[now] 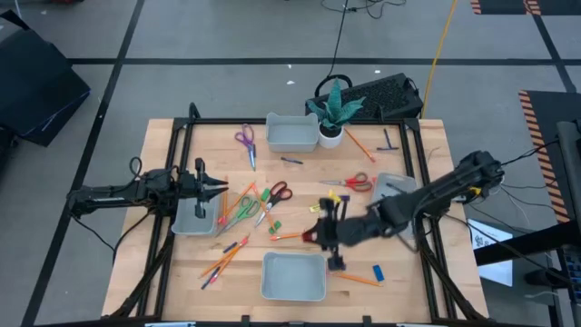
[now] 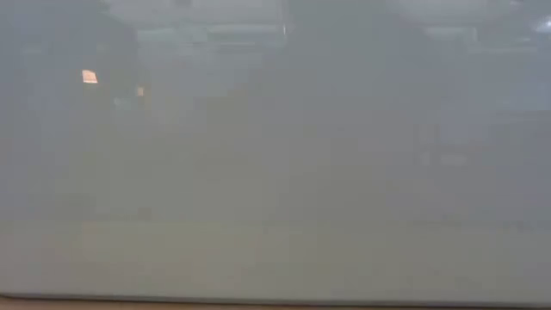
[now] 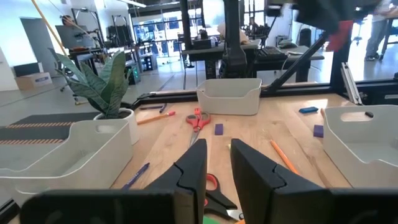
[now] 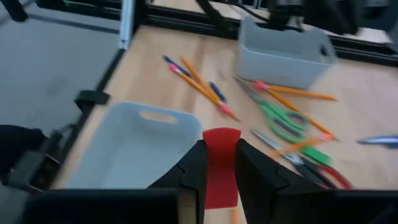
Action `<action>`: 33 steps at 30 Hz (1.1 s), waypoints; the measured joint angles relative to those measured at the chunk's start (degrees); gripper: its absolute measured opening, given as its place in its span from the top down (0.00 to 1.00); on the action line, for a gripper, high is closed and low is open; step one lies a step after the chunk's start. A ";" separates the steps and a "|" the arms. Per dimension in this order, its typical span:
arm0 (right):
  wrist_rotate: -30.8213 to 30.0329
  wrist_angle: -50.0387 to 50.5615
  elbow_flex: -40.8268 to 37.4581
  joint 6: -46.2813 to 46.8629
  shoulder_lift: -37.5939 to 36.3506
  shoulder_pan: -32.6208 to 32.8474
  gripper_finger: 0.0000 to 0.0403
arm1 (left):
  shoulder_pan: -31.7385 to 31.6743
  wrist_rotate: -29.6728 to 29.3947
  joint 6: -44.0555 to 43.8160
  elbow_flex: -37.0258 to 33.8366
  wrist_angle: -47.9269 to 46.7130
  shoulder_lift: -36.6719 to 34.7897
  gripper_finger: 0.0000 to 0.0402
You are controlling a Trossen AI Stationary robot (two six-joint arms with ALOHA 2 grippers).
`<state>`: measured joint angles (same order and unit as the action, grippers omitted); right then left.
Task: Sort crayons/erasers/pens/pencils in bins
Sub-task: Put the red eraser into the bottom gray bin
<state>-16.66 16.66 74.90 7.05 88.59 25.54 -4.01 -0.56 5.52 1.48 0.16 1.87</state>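
A: Carrying a red eraser (image 4: pixel 220 163), the right gripper (image 1: pixel 321 234) hangs over mid-table; fingers clamped on the block's 2 sides, block standing up between them.

B: Which bin?

A: Near-edge bin (image 1: pixel 293 276) looks closest; in the high view it sits just beside the gripper, toward the table's front edge; the wrist view shows that grey tray (image 4: pixel 134 146) in front of the fingers & to 1 side, so I'd judge a short shift puts the eraser over it.

B: Room?

A: Tray interior looks bare; pencils (image 4: pixel 199 84) & green scissors (image 4: pixel 280 118) lie beyond it, apart from it; a blue eraser (image 1: pixel 378 271) lies on its other side, nr the front edge. Rim is the 1 thing to clear.

B: Left arm?

A: Left gripper (image 1: pixel 216 187) waits over the left bin (image 1: pixel 191 222); fingers (image 3: pixel 193 174) apart w/ nothing between; too far off, right arm's nearer.
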 joint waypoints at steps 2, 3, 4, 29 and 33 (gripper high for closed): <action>-0.12 -1.42 1.99 1.27 2.95 1.11 0.85 | 0.00 0.00 0.00 0.00 0.00 -0.02 0.81; -0.11 -2.33 3.21 1.67 4.38 1.51 0.85 | 0.01 0.00 0.00 0.00 0.00 0.00 0.81; -0.10 -2.46 4.64 2.14 5.83 2.00 0.85 | 0.01 0.00 0.00 0.00 0.01 0.00 0.81; 3.07 -6.02 13.29 3.60 20.86 7.04 0.85 | 0.02 0.00 0.00 -0.02 0.00 -0.02 0.81; 6.57 -7.49 7.94 4.00 20.75 6.95 0.85 | 0.02 0.00 0.00 0.00 0.00 -0.02 0.81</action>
<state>-10.08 9.17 82.84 11.06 109.34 32.49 -3.99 -0.56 5.52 1.47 0.16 1.85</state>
